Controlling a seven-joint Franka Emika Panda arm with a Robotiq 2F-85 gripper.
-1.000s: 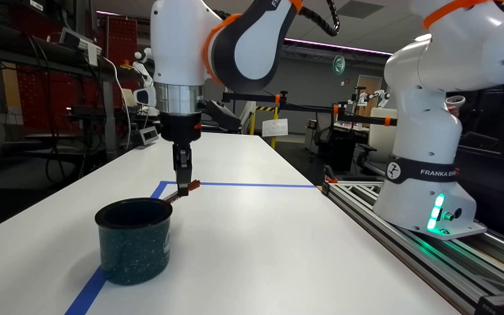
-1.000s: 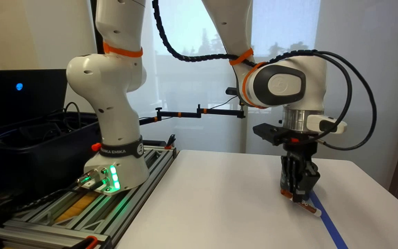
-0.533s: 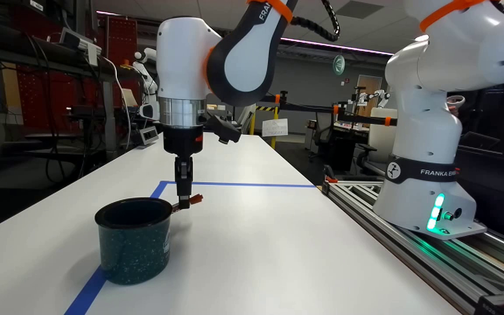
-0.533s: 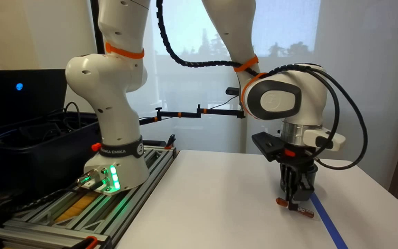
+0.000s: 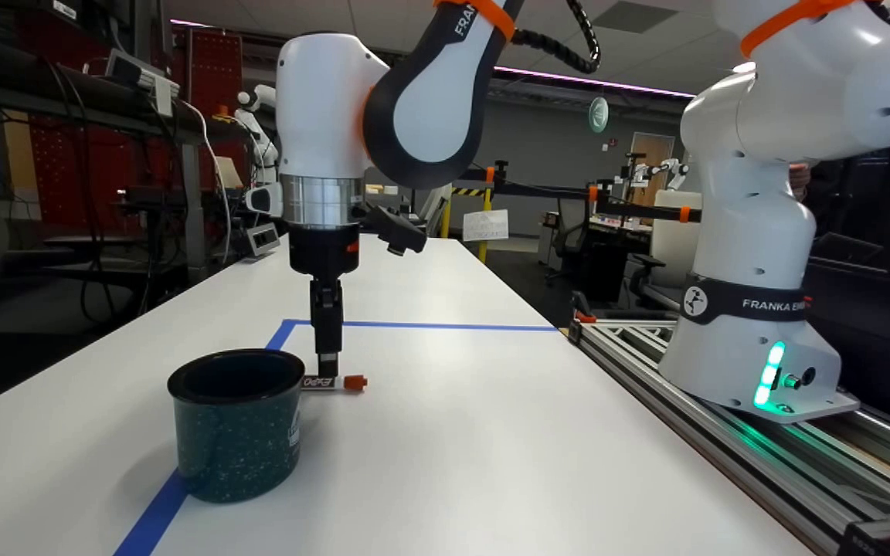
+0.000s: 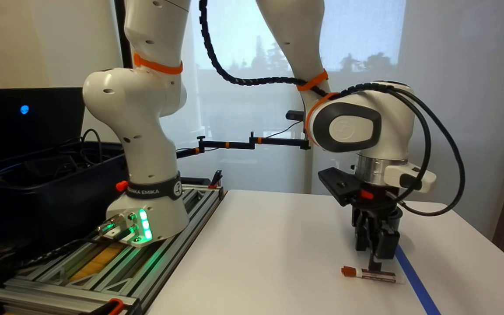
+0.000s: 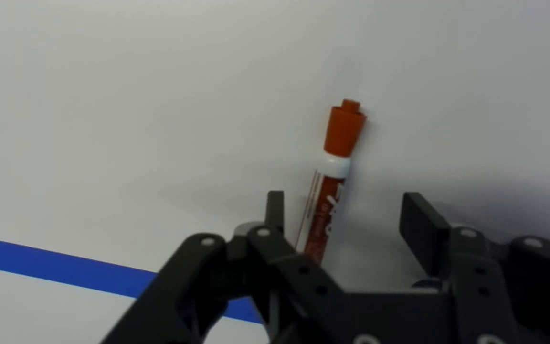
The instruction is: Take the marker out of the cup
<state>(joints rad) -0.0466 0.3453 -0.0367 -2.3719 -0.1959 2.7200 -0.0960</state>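
White tabletop (image 7: 112,119) fills most of my wrist view, and flat on it lies the Expo marker (image 7: 333,177), orange-brown at the cap, white at the collar, dark red along the label. My gripper (image 7: 343,203) points straight down over the barrel, its fingers (image 7: 425,234) spread well apart with the marker between them; bare surface shows on either side, the narrower gap toward one finger. My gripper's dark body covers the marker's lower end there.

In an exterior view the speckled dark green cup (image 5: 236,444) stands upright across a strip of blue tape (image 5: 155,513); it hides one end of the marker and leaves the cap in plain sight. I cannot tell from there whether fingertip and barrel touch. In an exterior view the marker's white end (image 6: 400,279) lies just beside that tape, outside the cup, which is mostly behind my gripper. My white arm (image 5: 325,108) arches above the tabletop, and its base (image 5: 723,363), showing a green light, stands on aluminium rails (image 5: 708,436).
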